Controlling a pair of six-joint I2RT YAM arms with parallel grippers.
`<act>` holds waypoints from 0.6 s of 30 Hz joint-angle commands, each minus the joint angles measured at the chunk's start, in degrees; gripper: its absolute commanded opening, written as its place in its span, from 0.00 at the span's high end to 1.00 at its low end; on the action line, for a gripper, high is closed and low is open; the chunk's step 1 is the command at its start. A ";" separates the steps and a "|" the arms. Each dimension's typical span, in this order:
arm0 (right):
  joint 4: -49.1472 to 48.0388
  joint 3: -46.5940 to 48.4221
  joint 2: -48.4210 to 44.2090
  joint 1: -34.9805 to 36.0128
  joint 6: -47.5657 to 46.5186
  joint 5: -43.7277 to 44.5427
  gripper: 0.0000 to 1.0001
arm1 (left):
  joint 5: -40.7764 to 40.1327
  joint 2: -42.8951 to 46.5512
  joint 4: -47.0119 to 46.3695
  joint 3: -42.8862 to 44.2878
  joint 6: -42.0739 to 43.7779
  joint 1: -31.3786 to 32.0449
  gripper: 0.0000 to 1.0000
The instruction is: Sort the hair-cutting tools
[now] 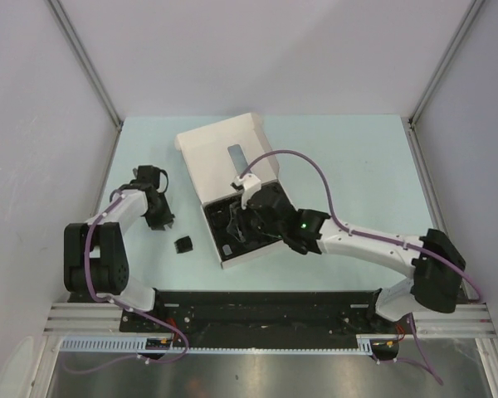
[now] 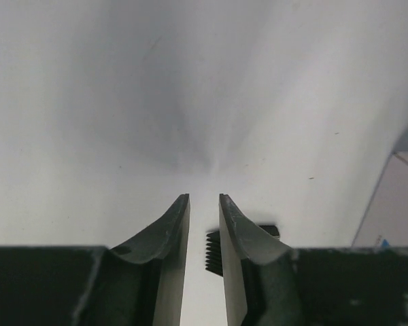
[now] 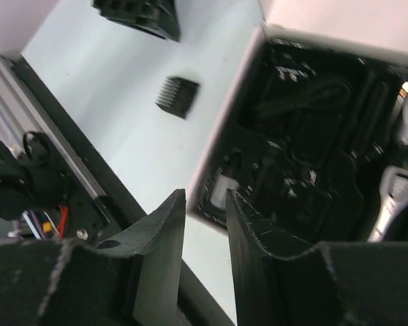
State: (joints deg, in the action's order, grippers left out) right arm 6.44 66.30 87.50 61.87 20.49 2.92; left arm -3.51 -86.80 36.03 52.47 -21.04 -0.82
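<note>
**Guard** (image 1: pixel 183 244): one, black, flat on the table (image 1: pixel 349 157), just left of the box (image 1: pixel 224 141) and near the left gripper (image 1: pixel 163 217). In the left wrist view its teeth point to the left.

**Clipper** (image 3: pixel 393 193): silver end showing in the tray (image 1: pixel 218 217). Its long axis runs roughly up and down the right wrist view. The rest is too dark to read.

**Left gripper:** low over the table, fingers a narrow slit apart, nothing between them. The guard sits a little beyond the fingertips, not touching them.

**Right gripper** (image 3: pixel 205 195): over the box's near left edge, fingers a narrow gap apart, holding nothing.
</note>
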 commanded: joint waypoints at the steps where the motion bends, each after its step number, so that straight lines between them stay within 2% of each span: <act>1: 4.98 -4.51 -7.69 -1.39 2.97 3.41 0.65 | -3.09 0.50 -1.22 -3.15 -3.04 0.29 0.71; 7: 8.76 -8.64 -15.07 -3.15 4.12 5.08 0.66 | -0.19 -0.47 -1.23 -3.50 -4.36 6.43 0.71; 18: 13.86 -10.05 -22.29 -11.06 3.06 4.20 0.64 | 0.52 7.52 1.23 -13.00 -13.68 8.90 0.70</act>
State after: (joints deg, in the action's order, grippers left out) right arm 18.85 56.45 67.16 53.01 24.16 7.05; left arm -3.86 -82.02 35.46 42.13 -30.46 7.09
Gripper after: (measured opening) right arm 0.355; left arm 0.300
